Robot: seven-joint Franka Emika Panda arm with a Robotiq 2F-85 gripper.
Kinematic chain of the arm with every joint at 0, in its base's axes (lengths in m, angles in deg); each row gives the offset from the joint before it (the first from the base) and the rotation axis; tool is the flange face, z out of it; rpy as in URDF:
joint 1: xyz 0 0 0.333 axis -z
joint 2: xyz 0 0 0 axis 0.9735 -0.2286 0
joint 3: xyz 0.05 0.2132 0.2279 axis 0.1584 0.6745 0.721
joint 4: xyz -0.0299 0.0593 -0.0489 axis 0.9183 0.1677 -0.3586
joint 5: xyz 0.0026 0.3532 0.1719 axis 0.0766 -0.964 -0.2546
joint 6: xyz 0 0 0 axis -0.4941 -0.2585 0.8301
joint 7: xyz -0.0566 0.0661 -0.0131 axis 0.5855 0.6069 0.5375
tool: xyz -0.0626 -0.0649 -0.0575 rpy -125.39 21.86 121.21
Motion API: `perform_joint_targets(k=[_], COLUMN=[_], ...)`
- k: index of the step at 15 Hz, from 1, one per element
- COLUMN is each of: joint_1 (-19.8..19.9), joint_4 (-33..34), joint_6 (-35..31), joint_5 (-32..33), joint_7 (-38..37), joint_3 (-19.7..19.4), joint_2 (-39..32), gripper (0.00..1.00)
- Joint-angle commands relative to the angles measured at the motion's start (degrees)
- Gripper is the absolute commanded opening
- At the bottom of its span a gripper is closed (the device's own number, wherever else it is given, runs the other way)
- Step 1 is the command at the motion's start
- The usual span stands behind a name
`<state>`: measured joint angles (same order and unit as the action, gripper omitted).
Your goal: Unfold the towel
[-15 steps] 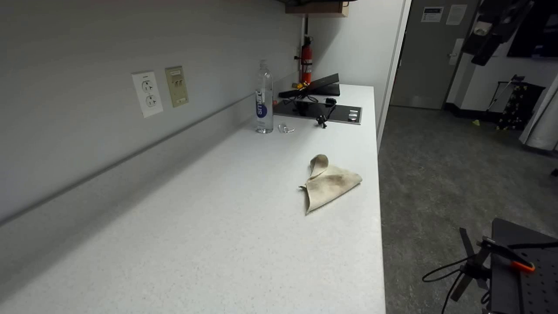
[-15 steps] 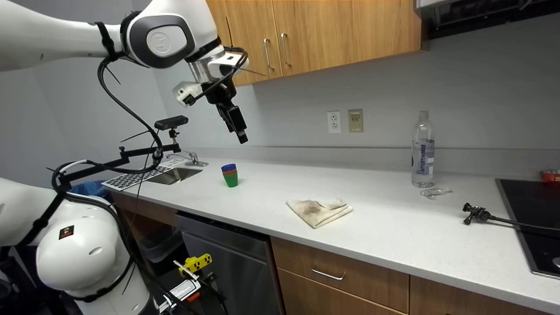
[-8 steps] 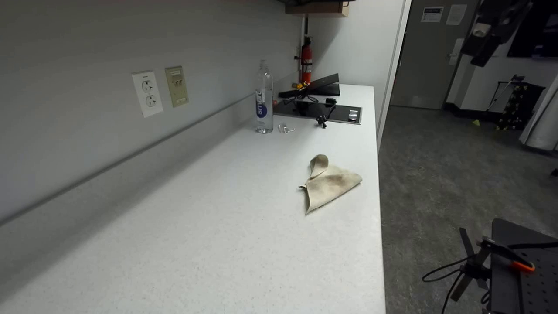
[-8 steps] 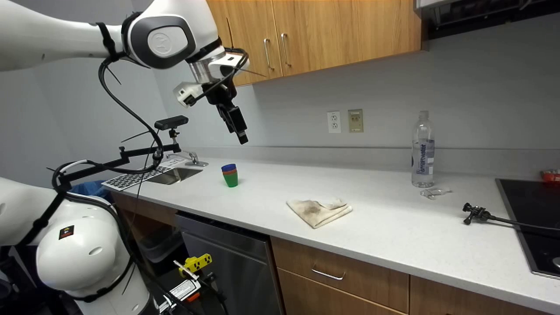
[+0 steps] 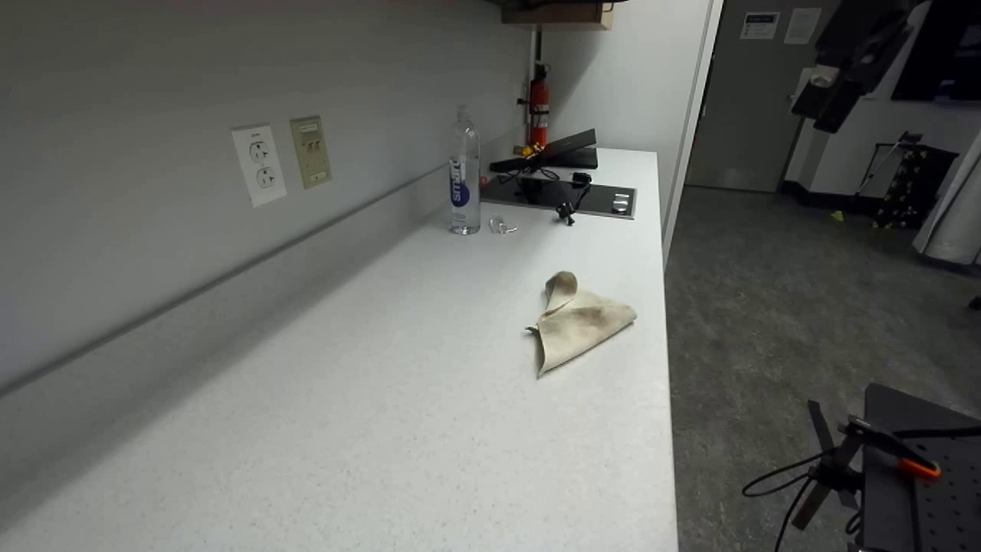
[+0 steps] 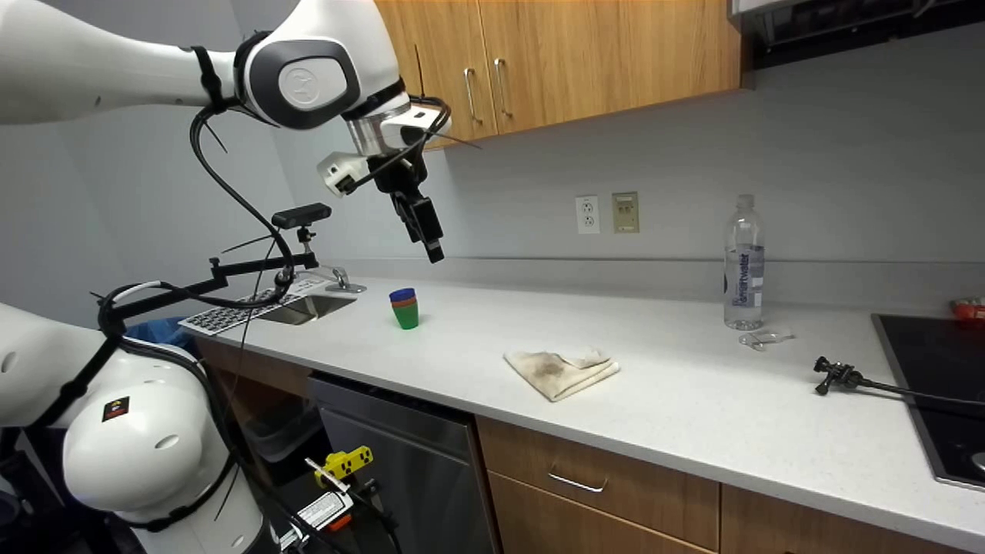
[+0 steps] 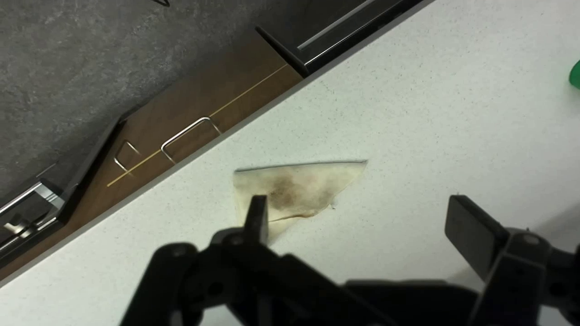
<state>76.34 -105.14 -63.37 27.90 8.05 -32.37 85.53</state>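
Note:
The towel is a cream cloth with brown stains, lying folded on the white counter. It shows in both exterior views (image 5: 586,326) (image 6: 555,373), with a raised, curled corner on its far side in an exterior view. In the wrist view the towel (image 7: 299,188) lies below and beyond the left finger, which hides part of its lower left. My gripper (image 7: 358,201) is open with its fingers wide apart and nothing between them. It hangs high above the counter, to the left of the towel in an exterior view (image 6: 435,252), and apart from it.
A water bottle (image 6: 744,281) stands near the wall, with a clear plastic piece (image 6: 763,339) beside it. Stacked cups (image 6: 405,312) stand towards the sink. A black mount with cable (image 6: 839,375) lies by the cooktop (image 6: 939,385). Wooden cabinets (image 6: 600,54) hang above. The counter's front edge is near the towel.
The arm and gripper have moved slightly, down and closer to the counter area; most of this shows in the last half second. The towel has not moved.

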Motion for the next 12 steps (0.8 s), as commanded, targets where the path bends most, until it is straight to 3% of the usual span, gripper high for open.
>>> perform_joint_targets(k=[1, 6, 12], joint_1=[0.7, 0.6, 0.1], joint_4=[0.2, 0.4, 3.8], joint_6=[0.1, -0.2, -3.3], joint_5=[-0.4, -0.7, -1.1], joint_7=[0.4, 0.4, 0.5], joint_3=[0.5, 0.5, 1.1], joint_2=[-0.3, -0.9, -7.3], gripper=[1.0, 1.0, 1.0])
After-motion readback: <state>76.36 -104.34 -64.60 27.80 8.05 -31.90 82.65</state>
